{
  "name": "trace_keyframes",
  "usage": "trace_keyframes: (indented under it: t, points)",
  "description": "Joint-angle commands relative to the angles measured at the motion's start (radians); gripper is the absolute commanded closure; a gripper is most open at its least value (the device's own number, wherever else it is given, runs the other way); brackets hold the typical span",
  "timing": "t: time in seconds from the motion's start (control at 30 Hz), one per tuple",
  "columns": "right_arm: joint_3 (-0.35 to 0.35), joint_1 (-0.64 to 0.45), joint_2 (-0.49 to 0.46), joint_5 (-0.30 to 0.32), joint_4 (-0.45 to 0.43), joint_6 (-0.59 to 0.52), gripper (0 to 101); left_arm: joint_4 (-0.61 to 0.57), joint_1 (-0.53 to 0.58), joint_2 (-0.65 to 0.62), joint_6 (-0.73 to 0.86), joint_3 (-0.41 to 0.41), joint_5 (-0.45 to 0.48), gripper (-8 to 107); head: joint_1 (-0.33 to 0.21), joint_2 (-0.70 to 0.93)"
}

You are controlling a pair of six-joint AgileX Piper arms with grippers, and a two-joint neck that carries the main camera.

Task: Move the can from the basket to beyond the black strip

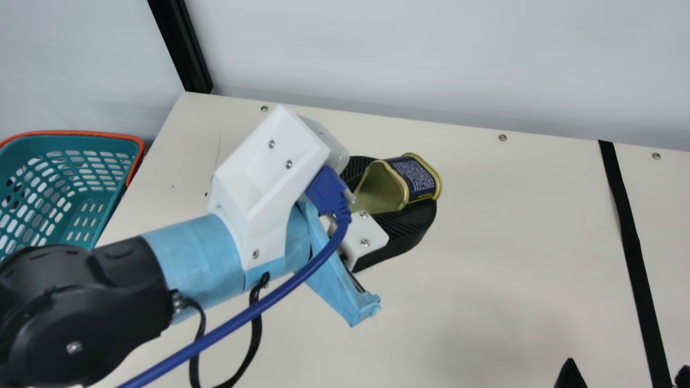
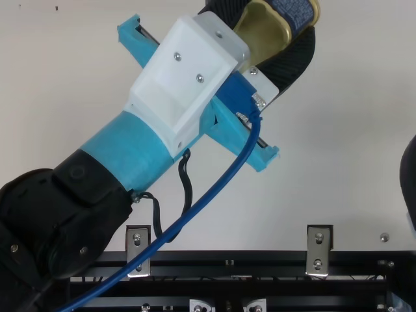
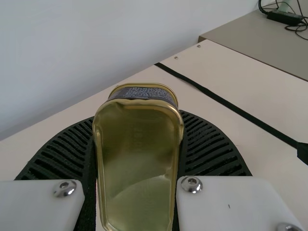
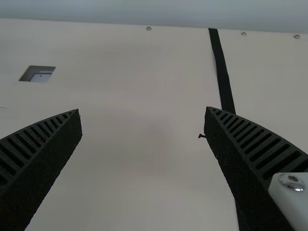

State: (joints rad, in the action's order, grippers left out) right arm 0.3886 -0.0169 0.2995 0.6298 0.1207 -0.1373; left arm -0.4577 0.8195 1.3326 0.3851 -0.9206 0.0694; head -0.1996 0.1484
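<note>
Cream table point(image 1: 512, 258): reaching out on both sides of the black strip point(image 1: 630, 231), and here we have the whole pitch in play, folks.
Left arm point(image 1: 191, 253): stretched out well to the left of the strip, black joint, light-blue wrap, white block on the wrist, a blue cable point(image 1: 275, 296) running along beside it.
Teal basket point(image 1: 110, 134): farther left of the strip than anything else in play, orange rim round its top, slotted walls.
Strip: the landmark itself, thin and dark, running from the table's far edge toward the robot.
Left pincer point(image 1: 411, 183): well left of the strip, and it has the can, both black ribbed fingers pressed to its sides!
Right pincer point(image 1: 627, 375): at the strip's robot-side end, released, its fingers wide apart with nothing between them; the main view has the strip passing between the two tips.
Can point(image 1: 420, 178): left of the strip, so short of the far side, tilted in the grip, navy label, gold rims, one gold end facing the left wrist.
Screws: one point(image 1: 502, 137) left of the strip, another point(image 1: 656, 156) just right of it, both along the far edge.
</note>
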Motion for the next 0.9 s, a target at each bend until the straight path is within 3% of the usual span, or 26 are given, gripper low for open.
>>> trace_keyframes:
  t: [0.0,0.3,0.53,0.77,0.87]
  points:
    - [0.016,0.039,0.036,-0.025,0.026,-0.006,0,0.000,0.000,0.000,0.000,0.000,0.000,89,-0.028,-0.003]
    - [0.099,0.256,0.191,-0.138,0.201,-0.061,0,0.000,0.000,0.000,0.000,0.000,0.000,89,-0.028,-0.003]
    - [0.126,0.415,0.293,-0.237,0.330,-0.121,0,0.000,0.000,0.000,0.000,0.000,0.000,89,-0.028,-0.003]
    - [0.122,0.547,0.391,-0.328,0.410,-0.180,0,0.000,0.000,0.000,0.000,0.000,0.000,89,-0.028,-0.003]
    - [0.120,0.546,0.398,-0.337,0.413,-0.188,0,0.000,0.000,0.000,0.000,0.000,0.000,89,-0.028,-0.003]
